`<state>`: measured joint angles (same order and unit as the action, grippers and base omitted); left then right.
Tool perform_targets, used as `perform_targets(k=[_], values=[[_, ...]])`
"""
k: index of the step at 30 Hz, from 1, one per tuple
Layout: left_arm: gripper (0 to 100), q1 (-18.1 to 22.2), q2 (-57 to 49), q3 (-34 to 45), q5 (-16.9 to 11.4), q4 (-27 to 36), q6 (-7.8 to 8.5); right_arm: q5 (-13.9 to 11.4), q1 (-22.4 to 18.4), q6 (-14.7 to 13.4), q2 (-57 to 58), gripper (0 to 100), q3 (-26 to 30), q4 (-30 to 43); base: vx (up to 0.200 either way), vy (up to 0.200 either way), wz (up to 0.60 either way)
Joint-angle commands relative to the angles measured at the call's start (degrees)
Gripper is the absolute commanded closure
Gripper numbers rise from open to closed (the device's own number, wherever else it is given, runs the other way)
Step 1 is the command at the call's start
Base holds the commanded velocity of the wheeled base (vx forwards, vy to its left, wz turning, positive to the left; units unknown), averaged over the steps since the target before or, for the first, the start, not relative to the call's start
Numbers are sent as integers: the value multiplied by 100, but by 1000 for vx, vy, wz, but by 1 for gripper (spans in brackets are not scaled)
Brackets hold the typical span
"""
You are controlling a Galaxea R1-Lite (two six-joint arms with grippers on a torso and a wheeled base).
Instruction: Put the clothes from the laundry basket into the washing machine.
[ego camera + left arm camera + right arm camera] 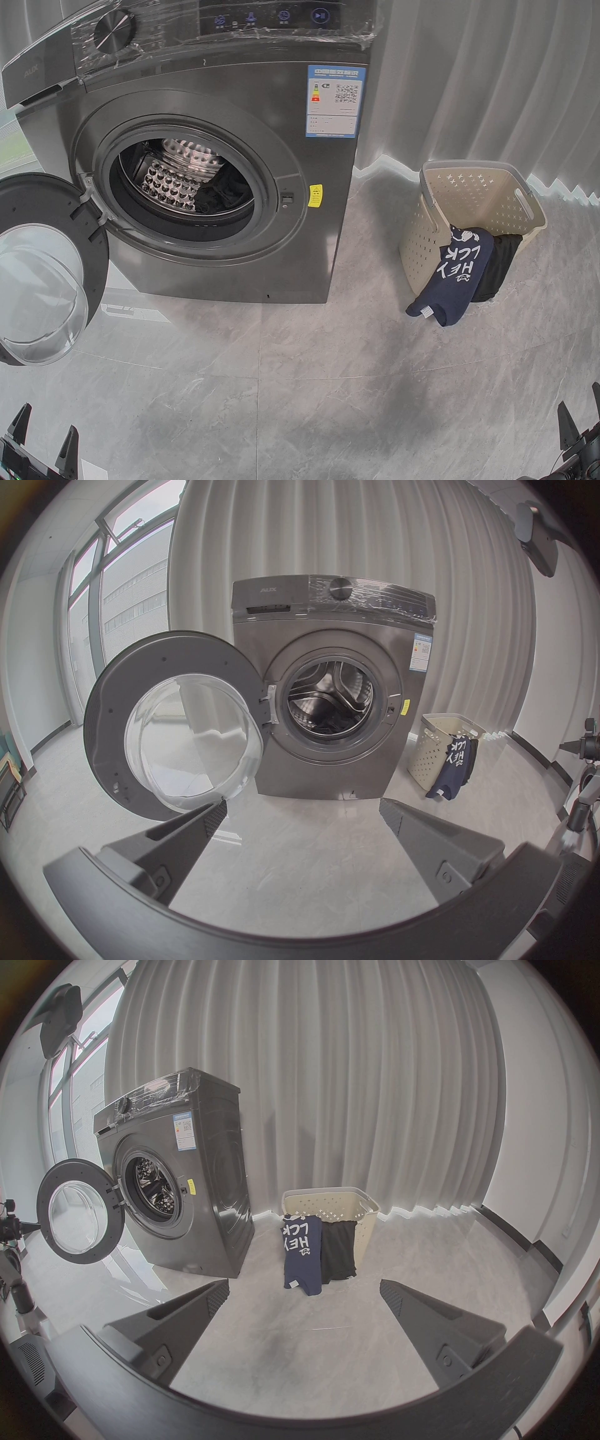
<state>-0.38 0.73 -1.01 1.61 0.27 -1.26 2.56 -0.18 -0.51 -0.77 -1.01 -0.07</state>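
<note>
Head view: the washing machine (pixel 250 206) stands with its door (pixel 44 269) swung wide to the left and a dark cloth (pixel 219 194) in the drum. The laundry basket (pixel 475 187) sits to its right by the curtain (pixel 487 75), with a navy shirt (pixel 459 275) and a black garment (pixel 500 265) draped over its near rim. The left gripper (pixel 42 437) and right gripper (pixel 581 409) hang low, well apart from both.
Left wrist view: jaws spread wide, facing the drum.
Right wrist view: jaws spread wide, facing the basket
</note>
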Motion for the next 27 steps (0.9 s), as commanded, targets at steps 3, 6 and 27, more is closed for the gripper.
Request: perform_targets(k=[3,6,27], values=[[0,3,-73,101,-38,0,11,-1,1,7,77,0,101,-1,0,-200,0],[0,3,-73,101,-38,0,11,-1,1,-2,77,0,101,-1,0,-200,0],[0,3,-73,101,-29,0,20,-1,1,-2,77,0,101,-1,0,-190,0]])
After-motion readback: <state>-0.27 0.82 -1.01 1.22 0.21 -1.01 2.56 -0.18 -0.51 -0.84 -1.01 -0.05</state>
